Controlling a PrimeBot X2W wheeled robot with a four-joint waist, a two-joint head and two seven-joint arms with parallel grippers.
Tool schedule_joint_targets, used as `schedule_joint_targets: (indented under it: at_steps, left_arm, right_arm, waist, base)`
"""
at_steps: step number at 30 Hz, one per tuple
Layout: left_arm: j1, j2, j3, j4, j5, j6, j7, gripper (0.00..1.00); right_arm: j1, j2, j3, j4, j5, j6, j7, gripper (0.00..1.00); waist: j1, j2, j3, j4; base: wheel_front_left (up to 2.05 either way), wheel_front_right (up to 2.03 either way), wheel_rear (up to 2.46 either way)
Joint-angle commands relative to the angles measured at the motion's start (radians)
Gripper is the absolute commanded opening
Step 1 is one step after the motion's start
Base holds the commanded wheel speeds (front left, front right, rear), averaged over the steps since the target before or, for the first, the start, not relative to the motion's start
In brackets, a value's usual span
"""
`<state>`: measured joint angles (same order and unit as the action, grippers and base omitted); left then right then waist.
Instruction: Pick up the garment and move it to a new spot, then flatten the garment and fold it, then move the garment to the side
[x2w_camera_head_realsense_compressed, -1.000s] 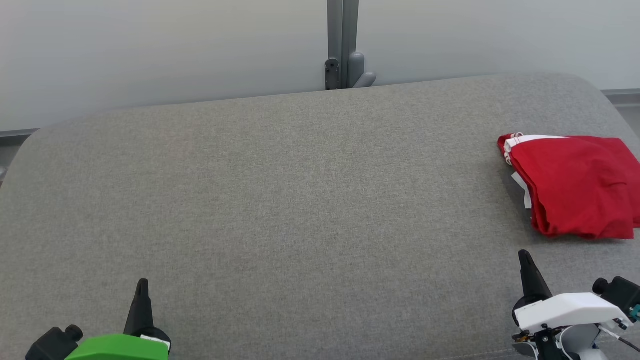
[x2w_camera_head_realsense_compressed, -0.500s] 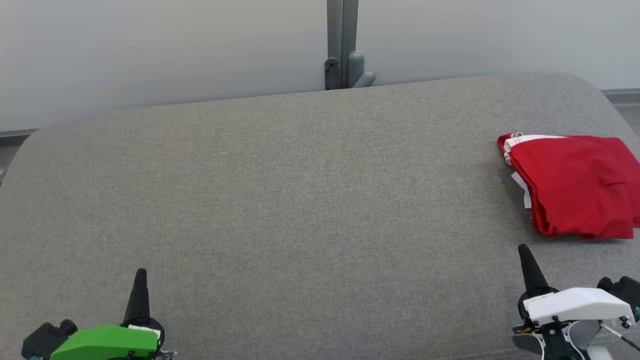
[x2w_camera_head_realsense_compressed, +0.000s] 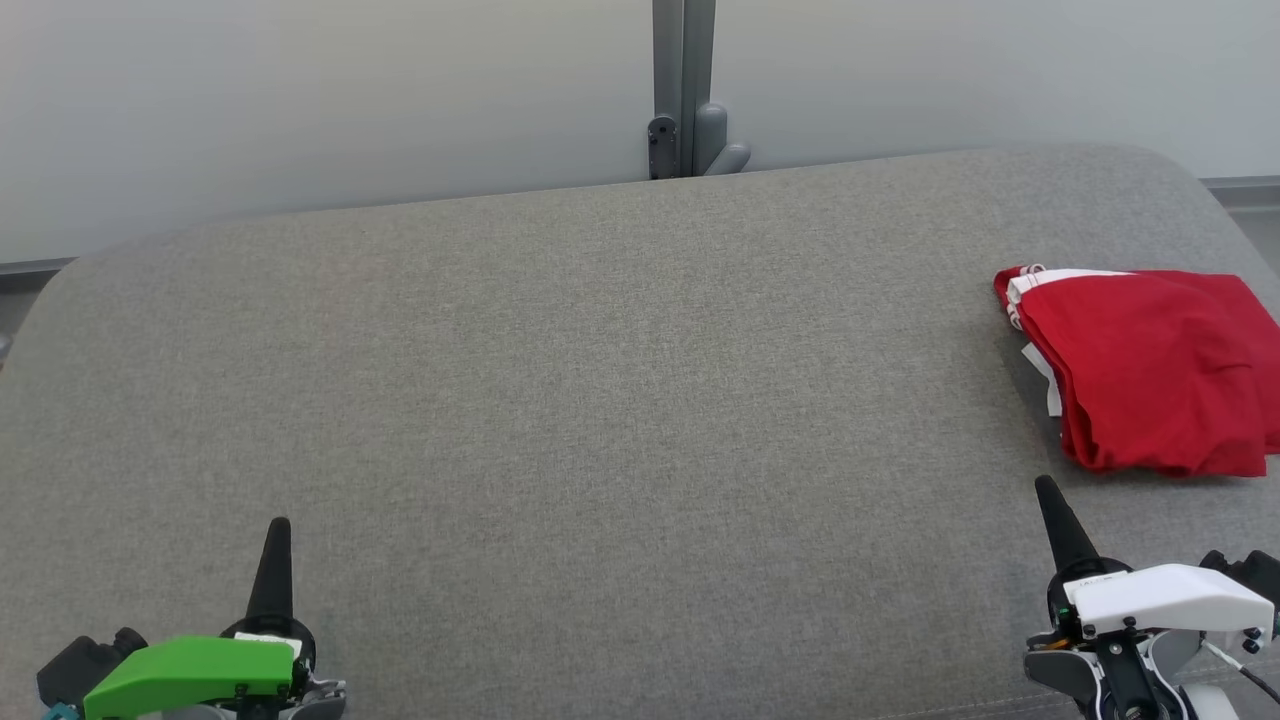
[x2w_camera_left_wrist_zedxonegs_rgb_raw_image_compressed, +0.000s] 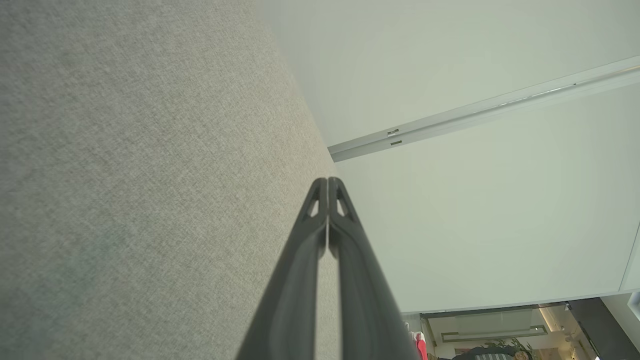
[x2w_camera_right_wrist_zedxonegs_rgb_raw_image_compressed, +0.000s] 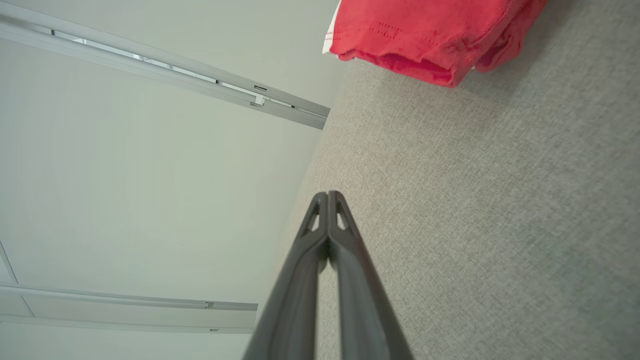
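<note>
Grey fabric surface (x2w_camera_head_realsense_compressed: 600, 400) takes up most of the head view, running from the bottom edge to the upper quarter, with rounded corners at both ends. Pale wall (x2w_camera_head_realsense_compressed: 300, 100) runs across the top behind it.

Red garment (x2w_camera_head_realsense_compressed: 1150, 370) is at the right edge, mid-height, folded into a thick stack lying on the surface. It has white trim at its upper left corner and a white tag poking out on its left side. Its right part is cut off by the frame. In my right wrist view it sits at top centre-right, folded edges toward me.

Grey post (x2w_camera_head_realsense_compressed: 684, 80) stands top centre against the wall.

My left gripper (x2w_camera_head_realsense_compressed: 278, 528) is at lower left with a green cover behind it. Its 2 fingers are pressed together with nothing between them, well apart from the garment.

My right gripper (x2w_camera_head_realsense_compressed: 1047, 490) is at lower right with a white cover. Its fingers are together too and hold nothing. It sits just below the garment's lower left corner, not touching it.

Neither tip touches the fabric.
</note>
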<state>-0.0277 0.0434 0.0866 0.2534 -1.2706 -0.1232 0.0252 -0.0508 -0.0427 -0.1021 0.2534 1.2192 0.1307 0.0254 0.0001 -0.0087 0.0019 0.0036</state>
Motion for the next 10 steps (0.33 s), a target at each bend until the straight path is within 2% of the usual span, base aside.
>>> schedule_joint_targets:
  at_steps: [1,10]
  left_arm:
    - [-0.026,0.008,0.005,-0.01,-0.03,-0.005,0.007,0.0]
    - [-0.038,0.009,0.01,-0.013,-0.104,-0.006,0.028,0.0]
  right_arm:
    - [-0.02,-0.007,-0.003,-0.012,0.026,0.0,0.008,0.0]
    - [-0.027,-0.008,-0.006,-0.016,0.116,0.0,0.028,0.0]
  waist:
    - [0.0,0.0057,0.0,0.0]
    - [0.0,0.0063,0.0,-0.001]
  base:
    - [0.0,0.0,0.0]
    - [0.0,0.0,0.0]
